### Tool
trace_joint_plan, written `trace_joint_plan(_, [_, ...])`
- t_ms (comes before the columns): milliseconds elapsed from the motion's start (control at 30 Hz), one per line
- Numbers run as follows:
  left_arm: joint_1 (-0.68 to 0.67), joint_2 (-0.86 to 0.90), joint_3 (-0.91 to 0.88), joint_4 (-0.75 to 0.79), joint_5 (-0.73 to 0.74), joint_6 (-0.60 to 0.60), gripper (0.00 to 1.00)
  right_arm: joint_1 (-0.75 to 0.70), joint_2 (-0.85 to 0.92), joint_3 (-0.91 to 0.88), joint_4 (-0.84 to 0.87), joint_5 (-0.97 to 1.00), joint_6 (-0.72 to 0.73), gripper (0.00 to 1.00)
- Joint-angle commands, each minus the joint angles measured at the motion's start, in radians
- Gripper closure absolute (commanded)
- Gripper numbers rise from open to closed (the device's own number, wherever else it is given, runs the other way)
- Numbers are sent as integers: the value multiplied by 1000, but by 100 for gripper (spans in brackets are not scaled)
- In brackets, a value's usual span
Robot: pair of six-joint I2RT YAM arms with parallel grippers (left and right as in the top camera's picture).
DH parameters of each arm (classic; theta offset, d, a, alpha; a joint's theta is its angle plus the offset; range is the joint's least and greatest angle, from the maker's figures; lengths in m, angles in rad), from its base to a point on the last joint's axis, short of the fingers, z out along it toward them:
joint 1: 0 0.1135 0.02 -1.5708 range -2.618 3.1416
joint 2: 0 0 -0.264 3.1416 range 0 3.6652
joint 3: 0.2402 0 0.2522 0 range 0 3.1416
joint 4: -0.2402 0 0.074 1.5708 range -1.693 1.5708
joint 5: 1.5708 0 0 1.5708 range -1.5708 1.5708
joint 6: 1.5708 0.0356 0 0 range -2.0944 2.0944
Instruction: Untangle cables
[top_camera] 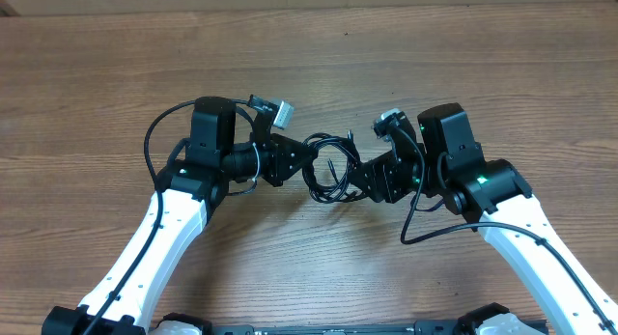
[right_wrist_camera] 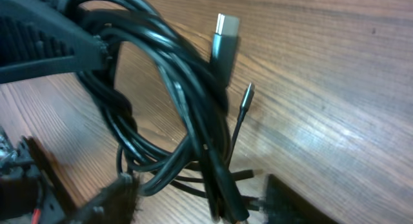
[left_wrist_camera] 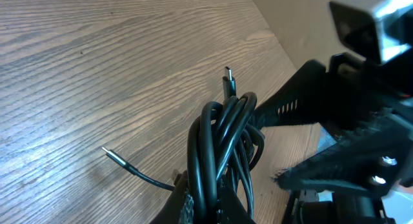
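The cables (top_camera: 328,167) are a tangled bundle of thin black cords held above the wooden table between my two arms. My left gripper (top_camera: 303,161) is shut on the bundle; in the left wrist view the cables (left_wrist_camera: 219,130) rise out of its jaws (left_wrist_camera: 213,201). A silver-tipped plug (left_wrist_camera: 228,79) sticks up from the bundle and a thin plug end (left_wrist_camera: 113,155) trails left. My right gripper (top_camera: 360,181) is open, its fingers (right_wrist_camera: 200,195) spread either side of the cable loops (right_wrist_camera: 168,82). A grey plug (right_wrist_camera: 226,31) and a thin plug (right_wrist_camera: 248,95) show there.
The wooden table (top_camera: 309,55) stretches on all sides of the bundle. The thick black wires of the arms (top_camera: 151,147) loop out beside the left arm and the right arm (top_camera: 415,229). The right gripper's body (left_wrist_camera: 335,121) stands close to the bundle.
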Motion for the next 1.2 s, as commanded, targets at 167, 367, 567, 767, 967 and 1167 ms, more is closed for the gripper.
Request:
trace_joint_plan(167, [-6, -11, 19, 42, 116, 19, 96, 2, 27, -7, -13, -26, -10, 56])
trace_joint_plan(367, [-6, -11, 19, 58, 123, 20, 96, 2, 38, -7, -35, -46, -31, 84])
trace_joint_plan(567, [-6, -11, 19, 50, -5, 19, 96, 2, 37, -6, -44, -98, -35, 96])
trace_joint_plan(767, [-7, -11, 19, 45, -134, 29, 96, 2, 25, 6, -75, -217, -35, 96])
trace_joint_plan(967, [-7, -11, 19, 28, -256, 50, 96, 2, 21, 55, -175, -217, -31, 96])
trace_joint_plan(1167, [-15, -11, 19, 23, -270, 49, 96, 2, 21, 68, -164, -393, -24, 96])
